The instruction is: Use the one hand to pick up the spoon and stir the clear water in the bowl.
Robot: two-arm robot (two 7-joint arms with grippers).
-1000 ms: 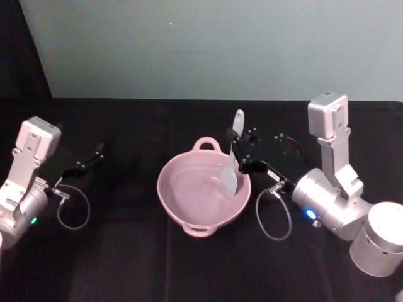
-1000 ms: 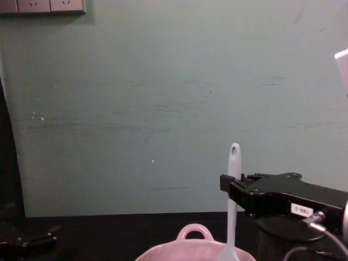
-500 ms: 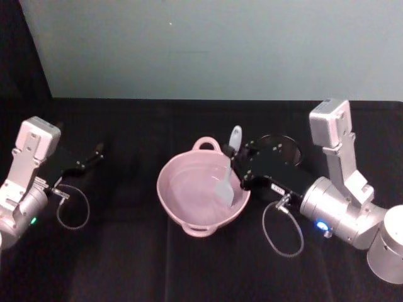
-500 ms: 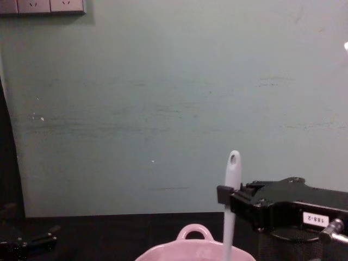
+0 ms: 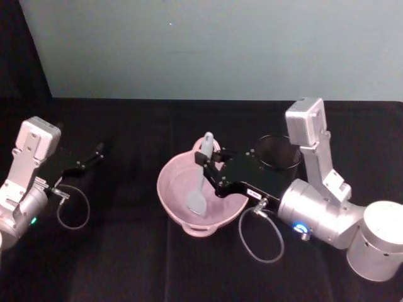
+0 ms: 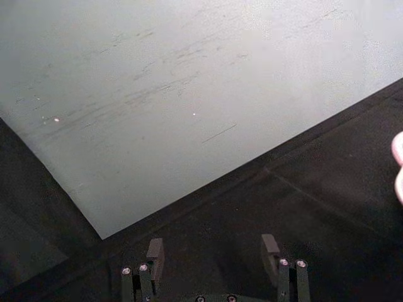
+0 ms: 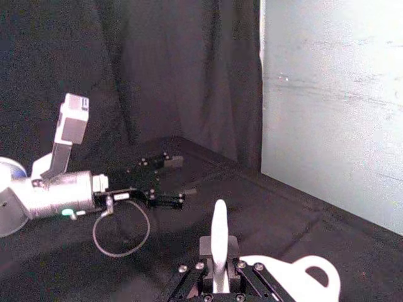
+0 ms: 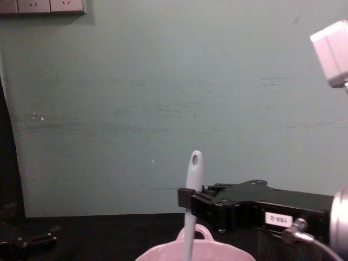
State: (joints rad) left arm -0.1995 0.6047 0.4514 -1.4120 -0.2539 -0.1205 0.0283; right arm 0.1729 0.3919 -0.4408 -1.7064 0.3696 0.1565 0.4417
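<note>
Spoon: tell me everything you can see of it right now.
The spoon is long, slim and white, plastic by its look, with a small hole at the handle's end. It stands nearly upright, handle up. The right claw is shut on the upper handle, the holed end sticking out above. Its scoop is down inside the pink bowl, near the middle; whether it touches the bottom I cannot tell.

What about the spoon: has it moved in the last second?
Yes. The spoon, held by the right hand, swept from the right side of the bowl toward its left.
</note>
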